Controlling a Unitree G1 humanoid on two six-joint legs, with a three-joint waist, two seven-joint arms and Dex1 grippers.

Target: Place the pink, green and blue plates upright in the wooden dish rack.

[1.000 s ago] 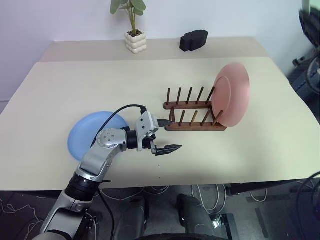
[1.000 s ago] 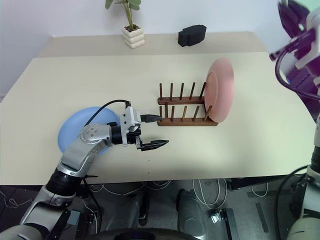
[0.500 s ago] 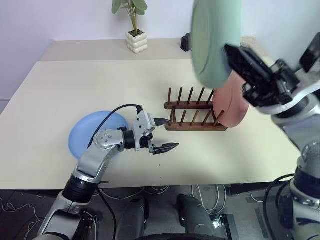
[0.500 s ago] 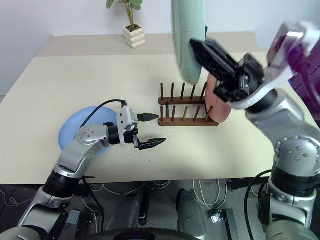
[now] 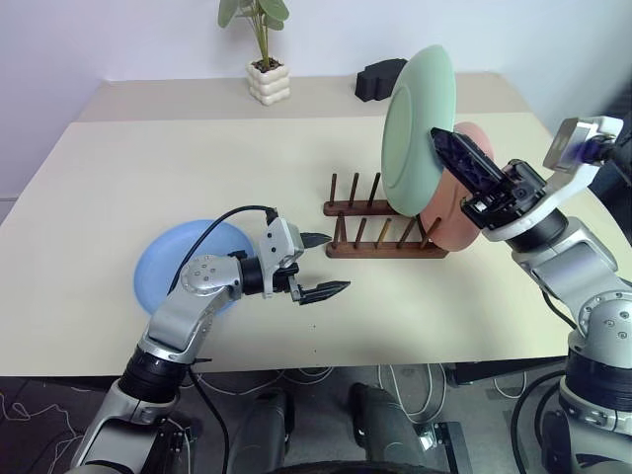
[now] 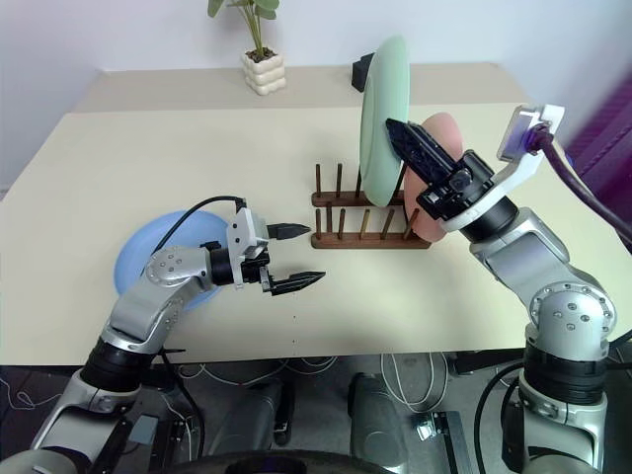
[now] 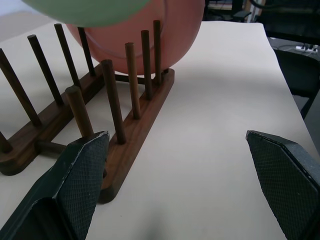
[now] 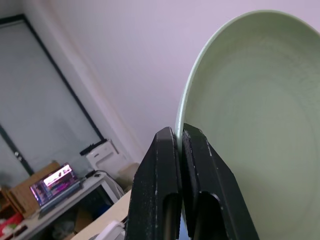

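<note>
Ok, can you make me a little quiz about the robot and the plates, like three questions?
1. True or false: the pink plate already stands upright in the wooden dish rack.
2. Which plate does the right end effector hold by its rim? A pink, B green, C blue.
3. Fill the gap: the blue plate lies flat on the ____, behind the open left end effector.

Key
1. True. It stands at the rack's right end.
2. B. The green plate is held upright above the rack, beside the pink one.
3. Table.
</note>
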